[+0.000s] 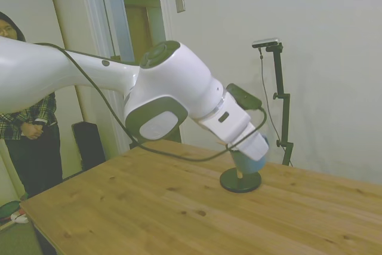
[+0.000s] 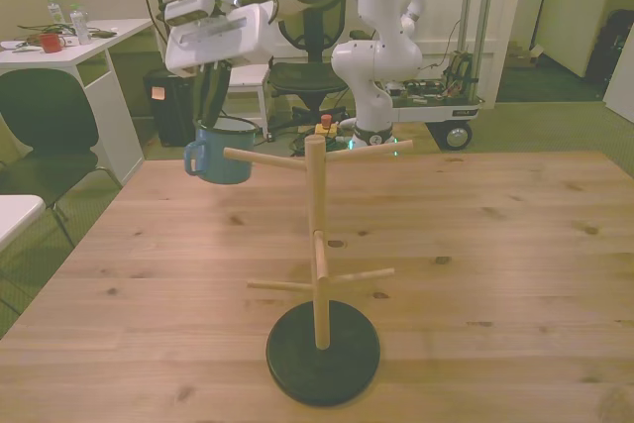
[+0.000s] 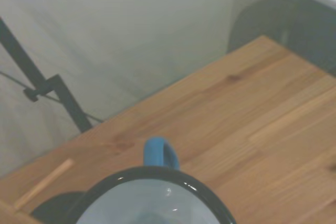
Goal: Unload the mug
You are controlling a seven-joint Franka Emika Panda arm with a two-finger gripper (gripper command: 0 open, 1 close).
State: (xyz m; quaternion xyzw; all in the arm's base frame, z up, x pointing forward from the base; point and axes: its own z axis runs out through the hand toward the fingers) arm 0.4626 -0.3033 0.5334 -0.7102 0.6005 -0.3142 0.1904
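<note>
Blue enamel mug (image 2: 220, 154) gripped by its rim in a robot gripper (image 2: 209, 106), held beside a wooden mug tree (image 2: 318, 245).

The mug hangs nearly upright, off the tree, at the tip of the top peg pointing to the front view's left, handle turned away from the tree. The dark fingers (image 2: 203, 91) pinch the rim from above. The tree stands on a wooden table (image 2: 495, 245). A person (image 1: 24, 129) in a plaid shirt stands beyond the table.
</note>
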